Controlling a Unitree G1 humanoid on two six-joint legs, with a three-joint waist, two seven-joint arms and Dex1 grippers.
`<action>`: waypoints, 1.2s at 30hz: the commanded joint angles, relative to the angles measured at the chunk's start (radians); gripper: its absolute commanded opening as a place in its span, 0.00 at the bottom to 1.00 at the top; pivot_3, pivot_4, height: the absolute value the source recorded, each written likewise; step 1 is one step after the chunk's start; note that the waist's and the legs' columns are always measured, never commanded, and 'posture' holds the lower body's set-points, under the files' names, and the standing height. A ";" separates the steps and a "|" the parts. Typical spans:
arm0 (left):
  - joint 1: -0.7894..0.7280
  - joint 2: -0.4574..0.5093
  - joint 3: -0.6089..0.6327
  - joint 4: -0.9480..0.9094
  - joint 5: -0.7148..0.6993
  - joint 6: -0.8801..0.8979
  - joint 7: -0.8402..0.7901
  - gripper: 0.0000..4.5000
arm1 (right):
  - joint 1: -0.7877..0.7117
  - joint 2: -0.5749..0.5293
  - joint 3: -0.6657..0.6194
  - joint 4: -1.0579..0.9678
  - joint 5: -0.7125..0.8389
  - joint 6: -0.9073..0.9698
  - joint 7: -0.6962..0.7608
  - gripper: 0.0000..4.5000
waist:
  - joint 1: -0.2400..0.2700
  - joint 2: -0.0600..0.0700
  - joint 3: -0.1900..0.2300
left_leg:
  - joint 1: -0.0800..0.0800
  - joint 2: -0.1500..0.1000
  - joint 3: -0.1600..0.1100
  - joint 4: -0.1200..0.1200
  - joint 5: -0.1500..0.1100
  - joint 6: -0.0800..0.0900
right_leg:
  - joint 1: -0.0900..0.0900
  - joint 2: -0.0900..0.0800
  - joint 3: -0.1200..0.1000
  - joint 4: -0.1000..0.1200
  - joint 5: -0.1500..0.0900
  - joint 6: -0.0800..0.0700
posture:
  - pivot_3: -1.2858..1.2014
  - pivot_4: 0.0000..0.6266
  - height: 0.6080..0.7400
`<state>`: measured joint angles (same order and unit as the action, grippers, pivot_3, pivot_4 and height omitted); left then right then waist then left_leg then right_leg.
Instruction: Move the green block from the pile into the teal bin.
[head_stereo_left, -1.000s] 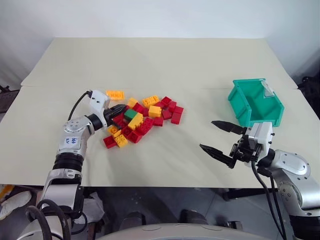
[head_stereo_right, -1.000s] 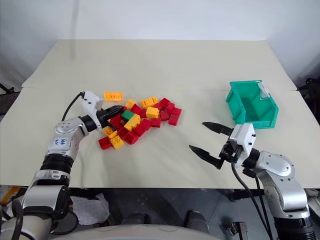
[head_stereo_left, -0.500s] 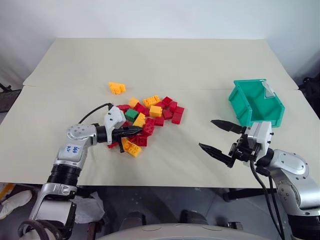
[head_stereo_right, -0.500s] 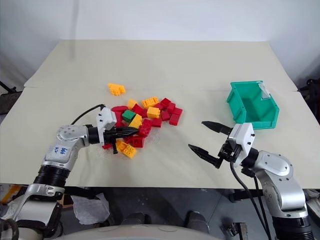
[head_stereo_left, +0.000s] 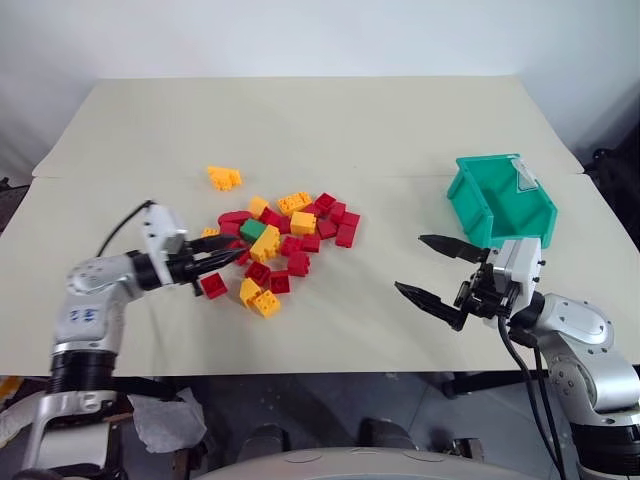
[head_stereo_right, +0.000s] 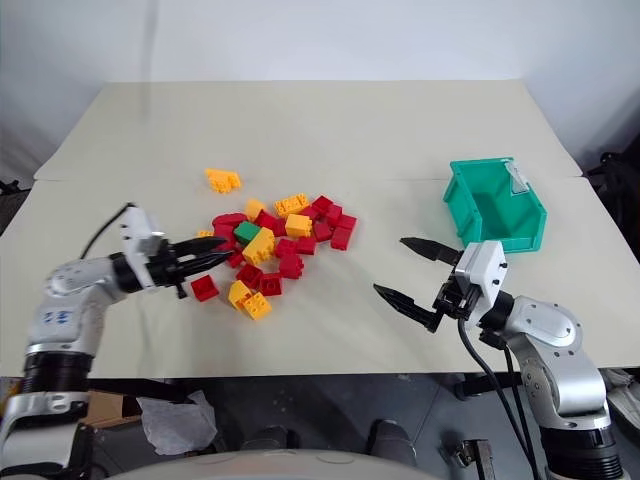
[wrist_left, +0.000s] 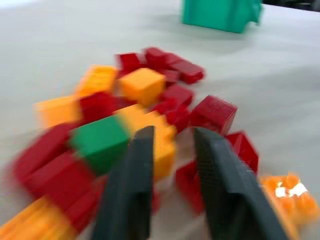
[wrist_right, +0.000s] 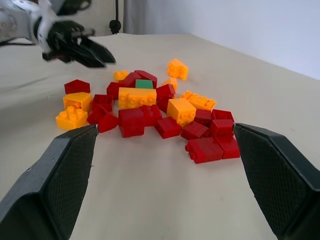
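The left gripper (head_stereo_left: 222, 257) hangs low over the table (head_stereo_left: 330, 120) at the left edge of the pile (head_stereo_left: 285, 238), pointing toward it. Its two black fingers (wrist_left: 131, 185) are a little apart, with a narrow gap between them, and nothing is held in that gap. The green block (head_stereo_left: 253, 229) lies in the pile just beyond these fingertips, beside a yellow brick (head_stereo_left: 265, 243) and among red ones. In the left wrist view the green block (wrist_left: 99, 141) sits just to one side of the finger, not between the two. I cannot tell if the finger touches it. One red brick (head_stereo_left: 213, 286) lies just beside the left gripper, a little apart from the heap, and two yellow bricks (head_stereo_left: 259, 297) lie near it. One orange brick (head_stereo_left: 224, 178) lies alone on the far side of the pile, well apart from the gripper.

The right gripper (head_stereo_left: 432, 272) is held above the table with its fingers spread wide and empty. The teal bin (head_stereo_left: 501, 199) stands just behind it, on the far side, with a solid side wall turned to the pile. The pile is well apart from this gripper, toward the left arm.
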<state>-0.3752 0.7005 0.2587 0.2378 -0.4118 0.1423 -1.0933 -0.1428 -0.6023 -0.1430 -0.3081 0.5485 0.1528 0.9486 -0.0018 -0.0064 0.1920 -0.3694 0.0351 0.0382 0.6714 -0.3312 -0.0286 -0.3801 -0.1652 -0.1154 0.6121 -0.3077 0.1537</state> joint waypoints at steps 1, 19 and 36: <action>0.081 0.051 0.101 -0.035 -0.043 -0.015 -0.005 0.58 | -0.017 0.001 0.001 -0.007 0.007 -0.013 0.012 1.00 | 0.000 0.000 0.000 | 0.000 0.000 0.000 0.000 0.000 0.000 | 0.000 0.000 0.000 0.000 0.000 0.000 | 0.52 0.24 1.00; 0.004 0.065 -0.039 -0.058 0.114 0.006 0.136 1.00 | -0.048 -0.008 0.011 0.008 0.014 0.004 0.035 1.00 | 0.011 0.000 0.000 | 0.000 0.000 0.000 0.001 -0.001 0.000 | 0.000 0.000 0.000 0.001 0.000 0.000 | 0.52 0.24 1.00; -0.691 -0.048 -0.433 0.728 0.509 -0.342 0.089 1.00 | 0.020 0.007 -0.008 -0.070 0.014 0.013 -0.026 1.00 | 0.023 -0.002 0.001 | -0.002 0.000 0.005 -0.001 -0.001 0.001 | -0.004 0.000 0.000 0.000 0.000 0.000 | 0.52 0.24 1.00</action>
<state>-1.0301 0.6540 -0.1674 0.9219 0.0698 -0.1600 -1.0157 -0.1318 -0.5999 -0.1279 -0.3280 0.5504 0.1752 0.9354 0.0209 -0.0080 0.1926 -0.3716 0.0346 0.0430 0.6702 -0.3322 -0.0280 -0.3848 -0.1653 -0.1153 0.6123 -0.3074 0.1541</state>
